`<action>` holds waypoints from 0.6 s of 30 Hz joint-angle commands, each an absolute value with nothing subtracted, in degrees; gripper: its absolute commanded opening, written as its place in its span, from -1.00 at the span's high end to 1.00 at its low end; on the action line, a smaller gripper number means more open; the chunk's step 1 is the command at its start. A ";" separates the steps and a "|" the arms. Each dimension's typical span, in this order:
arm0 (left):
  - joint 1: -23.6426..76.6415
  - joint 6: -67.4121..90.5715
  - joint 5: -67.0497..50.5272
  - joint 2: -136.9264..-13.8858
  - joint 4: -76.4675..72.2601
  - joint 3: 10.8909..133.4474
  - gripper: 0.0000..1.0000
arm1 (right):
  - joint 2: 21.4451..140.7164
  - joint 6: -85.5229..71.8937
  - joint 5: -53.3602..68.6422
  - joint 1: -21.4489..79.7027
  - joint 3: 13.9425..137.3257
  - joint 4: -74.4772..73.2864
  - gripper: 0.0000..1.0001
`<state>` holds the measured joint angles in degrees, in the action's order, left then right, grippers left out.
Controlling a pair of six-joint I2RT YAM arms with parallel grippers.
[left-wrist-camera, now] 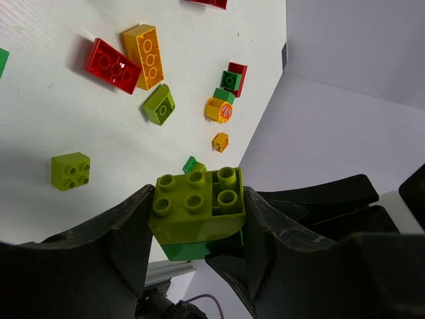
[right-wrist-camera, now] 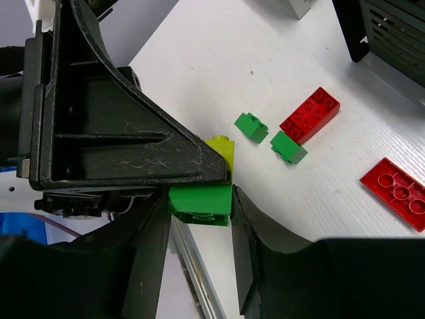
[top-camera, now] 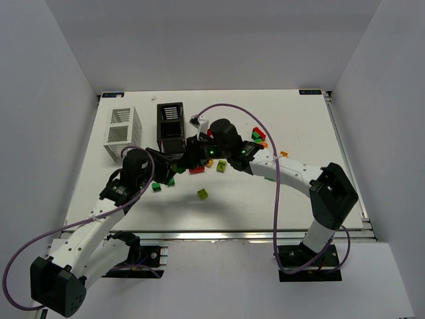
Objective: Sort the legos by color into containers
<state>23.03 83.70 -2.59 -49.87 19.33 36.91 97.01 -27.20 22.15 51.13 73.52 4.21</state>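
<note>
A yellow-green brick (left-wrist-camera: 196,206) sits stacked on a dark green brick (left-wrist-camera: 186,250). My left gripper (left-wrist-camera: 197,216) is shut on the yellow-green brick. My right gripper (right-wrist-camera: 199,212) is shut on the dark green brick (right-wrist-camera: 199,203), with the yellow-green brick (right-wrist-camera: 222,149) showing beyond it. Both grippers meet above the table in front of the black bin (top-camera: 170,126), left gripper (top-camera: 174,164), right gripper (top-camera: 192,157). The white bin (top-camera: 123,133) stands to its left. Loose bricks lie below: red (left-wrist-camera: 111,63), orange-yellow (left-wrist-camera: 147,54), yellow-green (left-wrist-camera: 159,104) and a round yellow-orange piece (left-wrist-camera: 217,109).
A yellow-green brick (top-camera: 202,193) and a green one (top-camera: 157,187) lie near the front. More bricks cluster at the right (top-camera: 257,136). In the right wrist view lie a red brick (right-wrist-camera: 309,114), two green ones (right-wrist-camera: 250,126) and a red plate (right-wrist-camera: 398,193).
</note>
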 commanded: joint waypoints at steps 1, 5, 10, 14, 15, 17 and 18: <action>23.29 83.15 -1.23 -47.99 19.68 38.67 1.00 | 96.16 -26.46 25.74 51.24 73.83 7.12 0.84; 23.20 81.48 2.11 -48.25 22.32 40.95 1.00 | 93.70 -25.49 26.80 51.24 70.93 6.86 1.00; 23.20 79.28 4.30 -49.39 24.61 43.33 1.00 | 89.49 -23.39 28.56 51.15 67.50 6.68 1.00; 23.29 75.33 6.67 -51.23 27.85 46.92 1.00 | 86.58 -18.03 28.65 50.80 65.40 4.75 1.00; 23.20 74.19 7.46 -51.85 28.99 48.15 1.00 | 86.05 -16.02 28.22 50.71 65.30 2.83 1.00; 23.20 70.41 9.57 -53.69 32.51 52.09 1.00 | 84.47 -8.82 26.90 49.75 64.69 0.54 1.00; 23.20 68.75 10.45 -54.40 33.74 53.51 1.00 | 83.51 -6.44 26.72 49.14 64.43 0.18 1.00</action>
